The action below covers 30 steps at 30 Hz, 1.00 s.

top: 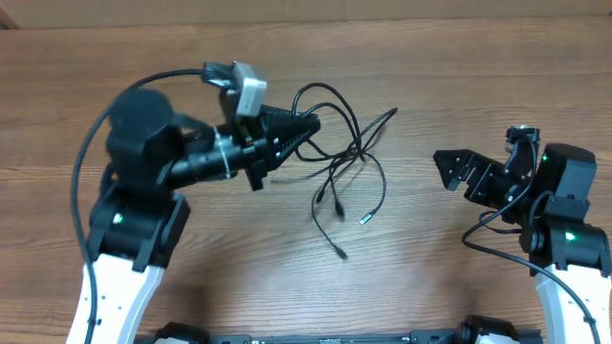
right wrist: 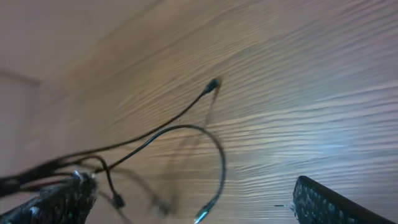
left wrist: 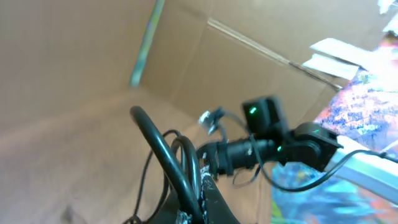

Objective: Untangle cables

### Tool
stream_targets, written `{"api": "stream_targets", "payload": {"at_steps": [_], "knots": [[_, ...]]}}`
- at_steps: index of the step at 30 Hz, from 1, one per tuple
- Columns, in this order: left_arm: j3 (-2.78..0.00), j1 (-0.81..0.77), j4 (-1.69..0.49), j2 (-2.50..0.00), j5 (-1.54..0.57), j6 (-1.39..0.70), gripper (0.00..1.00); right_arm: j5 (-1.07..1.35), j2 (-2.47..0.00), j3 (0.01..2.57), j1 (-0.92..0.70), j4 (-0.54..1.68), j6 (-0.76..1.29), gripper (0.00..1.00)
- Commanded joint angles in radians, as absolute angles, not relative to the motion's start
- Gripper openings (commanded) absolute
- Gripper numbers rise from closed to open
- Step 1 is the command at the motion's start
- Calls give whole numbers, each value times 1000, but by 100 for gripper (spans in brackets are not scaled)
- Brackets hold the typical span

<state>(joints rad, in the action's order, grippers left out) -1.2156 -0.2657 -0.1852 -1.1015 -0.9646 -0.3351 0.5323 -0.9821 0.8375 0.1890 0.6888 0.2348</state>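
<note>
The left pincer point(top: 311, 124) is closed on the bunched end of the cables point(top: 349, 153). From its tip the thin black cords are spread out towards the right pincer point(top: 443, 170). One loop is arched up just behind the tip, and several strands are trailed down onto the worktop point(top: 430, 57) below and beyond it, ending in small plugs point(top: 341, 254).

The right pincer is held wide, with nothing between its fingers point(right wrist: 336, 202). It is pointed at the bunch but kept well apart from it, with bare wood in between. In the right wrist view, two strands point(right wrist: 186, 127) are seen raised off the wood ahead of that pincer, with shadows cast beneath them.

In the left wrist view, loops point(left wrist: 183, 158) are seen close above the closed pincer, with the right arm point(left wrist: 280, 143) and a cardboard wall point(left wrist: 74, 50) beyond.
</note>
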Motion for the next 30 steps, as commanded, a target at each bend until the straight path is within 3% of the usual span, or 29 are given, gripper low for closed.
{"api": "stream_targets", "payload": {"at_steps": [1,11,14,16,19,22,26,30], "knots": [[-1227,-261,-137,-1040,-922,-324,4,668,-976,852,192,683,225,100],[-1227,-261,62,-935,-916,-140,4,735,-976,852,192,697,177,100],[-1227,-261,76,-904,-916,-92,15,735,-976,852,192,698,177,100],[-1227,-261,43,-902,-896,-85,15,735,-976,852,192,698,178,100],[-1227,-261,-82,-910,-782,-85,14,735,-976,852,192,698,178,100],[-1227,-261,-229,-929,-638,-85,4,735,-976,852,192,698,178,100],[-1227,-261,-471,-993,-423,-97,4,735,-976,852,192,699,178,100],[-1227,-261,-633,-1063,-363,-120,9,739,-976,852,192,715,171,100]]}}
